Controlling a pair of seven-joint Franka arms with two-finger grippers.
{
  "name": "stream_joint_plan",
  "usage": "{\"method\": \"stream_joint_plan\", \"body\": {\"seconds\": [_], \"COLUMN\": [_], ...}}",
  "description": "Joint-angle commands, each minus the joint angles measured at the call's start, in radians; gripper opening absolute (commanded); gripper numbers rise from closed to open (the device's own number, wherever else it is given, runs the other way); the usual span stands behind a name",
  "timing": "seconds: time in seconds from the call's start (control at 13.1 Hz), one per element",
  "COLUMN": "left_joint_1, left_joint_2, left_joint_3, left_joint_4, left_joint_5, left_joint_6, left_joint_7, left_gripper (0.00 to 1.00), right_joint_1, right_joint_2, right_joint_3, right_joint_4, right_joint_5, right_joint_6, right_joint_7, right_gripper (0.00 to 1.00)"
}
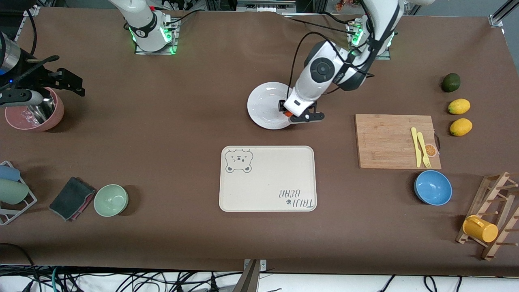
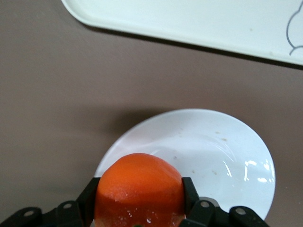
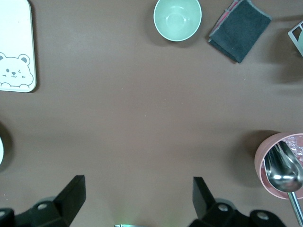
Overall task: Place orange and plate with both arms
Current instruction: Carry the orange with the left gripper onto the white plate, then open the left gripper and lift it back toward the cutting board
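— Left end effector (image 1: 292, 116)?
— Clamped on the orange (image 2: 139, 189), fingers (image 2: 190, 191) pressed on either flank of the fruit. Hanging low over the plate (image 1: 263, 106), above the rim on the side toward the left arm's end of the table; in the left wrist view, fruit over the plate's edge with the shallow centre just past it. Cannot tell whether the fruit touches the glaze or sits slightly above.
— Long axis to worry about?
— None really; round fruit, round plate. Only direction counts: plate centre lies from the orange toward the right arm's end, a short way inward from the rim.
— And the plate itself?
— Flat on the table (image 1: 162, 134), between the two bases and farther from the front camera than the cream tray (image 1: 267, 178). Bare cloth between plate and tray, seen as a brown band in the left wrist view. Near, not touching.
— Right end effector (image 3: 137, 201)?
— Spread wide, holding nothing, waiting up over the right arm's end of the table, close to the pink bowl (image 1: 34, 111) with the spoon. Well apart from the plate; left arm plainly the nearer one.
— Room to move?
— Plenty. Open cloth from the plate toward the right arm's end. Toward the left arm's end, the cutting board (image 1: 396, 141) near but clear of the plate.
— Judgement on the step?
— Probably a shift inward before letting go; released on the rim, likely to roll off onto the table.
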Motion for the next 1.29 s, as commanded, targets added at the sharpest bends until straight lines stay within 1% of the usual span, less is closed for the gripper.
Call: {"method": "stream_joint_plan", "body": {"seconds": [0.0,0.15,0.23,0.38,0.46,0.53,0.61,0.68,0.84,0.91,1.07,1.14,1.22], "left_joint_1": [-0.089,-0.13,-0.144,-0.149,-0.149,-0.149,-0.147,-0.146,-0.135,-0.111,-0.023,0.047,0.102], "left_joint_2": [0.065,0.131,0.15,0.162,0.162,0.161,0.156,0.136,0.1,0.072,-0.017,-0.064,-0.1], "left_joint_3": [0.01,0.01,0.012,0.018,0.024,0.03,0.033,0.033,0.039,0.039,0.035,0.029,0.029], "left_joint_4": [0.063,0.101,0.103,0.103,0.103,0.106,0.106,0.106,0.106,0.106,0.098,0.103,0.104], "left_joint_5": [-0.031,-0.024,-0.024,-0.024,-0.024,-0.03,-0.03,-0.03,-0.028,-0.025,-0.019,-0.017,-0.016], "left_joint_6": [0.02,0.02,0.027,0.028,0.028,0.028,0.026,0.017,-0.009,-0.035,-0.099,-0.164,-0.195], "left_joint_7": [-0.103,-0.149,-0.151,-0.151,-0.151,-0.154,-0.166,-0.178,-0.178,-0.177,-0.166,-0.162,-0.154], "left_gripper": [0.16,0.22,0.22,0.22,0.26,0.53,0.96,1.0,1.0,1.0,1.0,1.0,1.0], "right_joint_1": [-0.005,-0.005,-0.005,-0.005,-0.006,-0.005,-0.006,-0.005,-0.005,-0.005,-0.005,-0.005,-0.005], "right_joint_2": [0.012,0.012,0.012,0.012,0.012,0.012,0.012,0.012,0.012,0.012,0.012,0.012,0.012], "right_joint_3": [-0.008,-0.008,-0.008,-0.008,-0.008,-0.008,-0.011,-0.011,-0.011,-0.011,-0.011,-0.011,-0.011], "right_joint_4": [0.028,0.028,0.028,0.03,0.028,0.028,0.028,0.028,0.028,0.028,0.028,0.028,0.028], "right_joint_5": [0.002,0.002,0.002,0.002,0.002,0.002,0.002,0.002,0.002,0.002,0.002,0.002,0.002], "right_joint_6": [-0.023,-0.023,-0.029,-0.041,-0.041,-0.043,-0.043,-0.043,-0.043,-0.043,-0.043,-0.043,-0.046], "right_joint_7": [-0.023,-0.031,-0.037,-0.049,-0.051,-0.051,-0.051,-0.051,-0.051,-0.049,-0.049,-0.049,-0.051], "right_gripper": [1.0,1.0,1.0,1.0,1.0,1.0,1.0,1.0,1.0,1.0,1.0,1.0,1.0]}}
